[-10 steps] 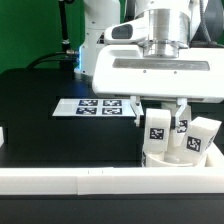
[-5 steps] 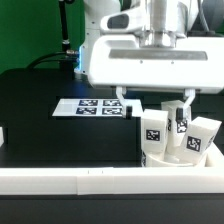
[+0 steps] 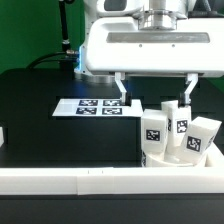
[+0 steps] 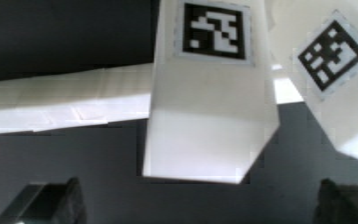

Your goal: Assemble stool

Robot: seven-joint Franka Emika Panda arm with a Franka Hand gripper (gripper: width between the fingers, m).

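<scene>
Three white block legs with black-and-white tags stand upright on the round white seat (image 3: 176,159) at the exterior view's right: one in front (image 3: 153,130), one behind it (image 3: 180,126), one at the right (image 3: 203,134). My gripper (image 3: 154,92) hangs open and empty just above the legs, touching none of them. In the wrist view the gripper (image 4: 202,205) is open, its dark fingertips (image 4: 48,200) wide apart. One tagged leg (image 4: 208,110) stands between and beyond them, and a second leg (image 4: 336,60) is beside it.
The marker board (image 3: 95,105) lies flat on the black table at the middle. A long white bar (image 3: 70,180) edges the table's front and also shows in the wrist view (image 4: 60,100). The robot's base stands behind.
The gripper has risen from around the legs. Its fingers, which stood low beside the front leg, have spread wider and are now above the legs. The front leg has shifted slightly left; the other two have not moved.
</scene>
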